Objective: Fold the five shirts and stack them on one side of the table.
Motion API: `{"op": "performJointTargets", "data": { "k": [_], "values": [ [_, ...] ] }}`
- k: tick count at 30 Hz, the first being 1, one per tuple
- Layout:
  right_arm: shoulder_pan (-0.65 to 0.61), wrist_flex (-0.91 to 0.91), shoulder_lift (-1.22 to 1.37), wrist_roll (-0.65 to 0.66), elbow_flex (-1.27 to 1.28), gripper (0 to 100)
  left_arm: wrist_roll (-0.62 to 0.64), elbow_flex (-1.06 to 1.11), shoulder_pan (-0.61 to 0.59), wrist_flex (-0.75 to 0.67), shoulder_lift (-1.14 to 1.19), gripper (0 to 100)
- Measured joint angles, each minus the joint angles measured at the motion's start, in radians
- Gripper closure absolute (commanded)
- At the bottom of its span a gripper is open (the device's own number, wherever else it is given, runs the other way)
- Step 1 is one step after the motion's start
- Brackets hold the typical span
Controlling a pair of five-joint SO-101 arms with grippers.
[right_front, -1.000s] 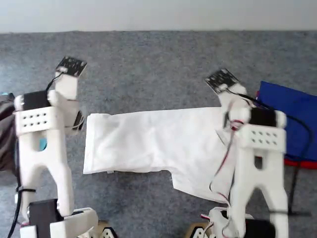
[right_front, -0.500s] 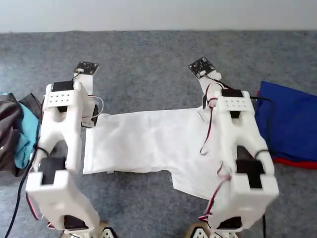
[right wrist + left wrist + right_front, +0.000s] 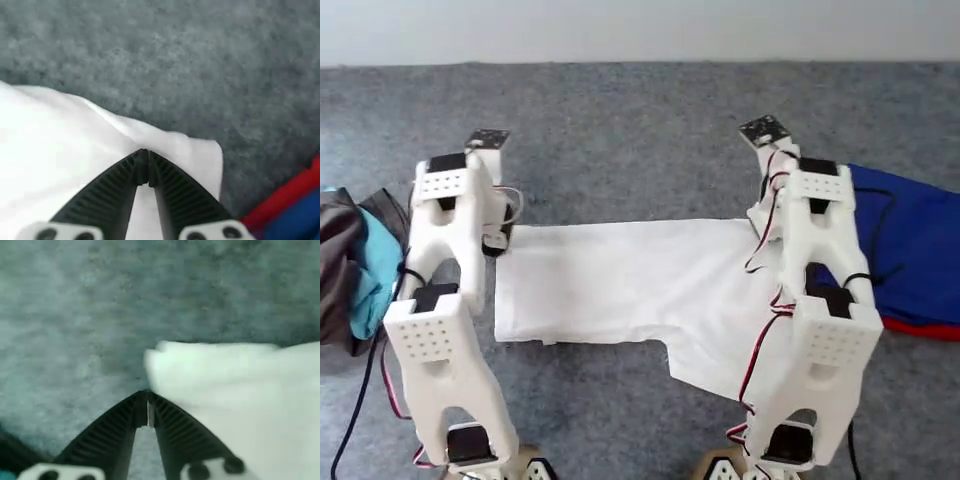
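A white shirt (image 3: 620, 285) lies spread flat on the grey carpet, with one sleeve (image 3: 720, 365) sticking out toward the near edge. My left gripper (image 3: 500, 238) sits at the shirt's far left corner (image 3: 165, 357). In the left wrist view the left gripper (image 3: 148, 400) is shut, with a sliver of white cloth between the tips. My right gripper (image 3: 761, 216) is at the far right corner (image 3: 207, 150). In the right wrist view the right gripper (image 3: 143, 155) is shut on the cloth, and a crease runs to the tips.
A folded blue shirt (image 3: 910, 240) on top of a red one (image 3: 920, 328) lies at the right edge, close to the right arm. A heap of dark and teal shirts (image 3: 355, 265) sits at the left edge. Bare grey carpet (image 3: 620, 130) stretches beyond the white shirt.
Both arms have leaned forward and lowered onto the shirt's far corners. The shirt's left edge has shifted slightly right and its far edge looks straighter.
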Motion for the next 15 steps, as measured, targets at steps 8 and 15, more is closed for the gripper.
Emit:
{"op": "performJointTargets", "data": {
  "k": [8,15],
  "values": [
    [-0.061,0.229,-0.005,0.002,-0.183,98.8,0.006,-0.06,0.031,0.123,-0.153,99],
    [-0.1,0.405,-0.172,0.0,-0.206,98.8,0.006,-0.063,0.126,0.218,-0.393,98]
  ]
}}
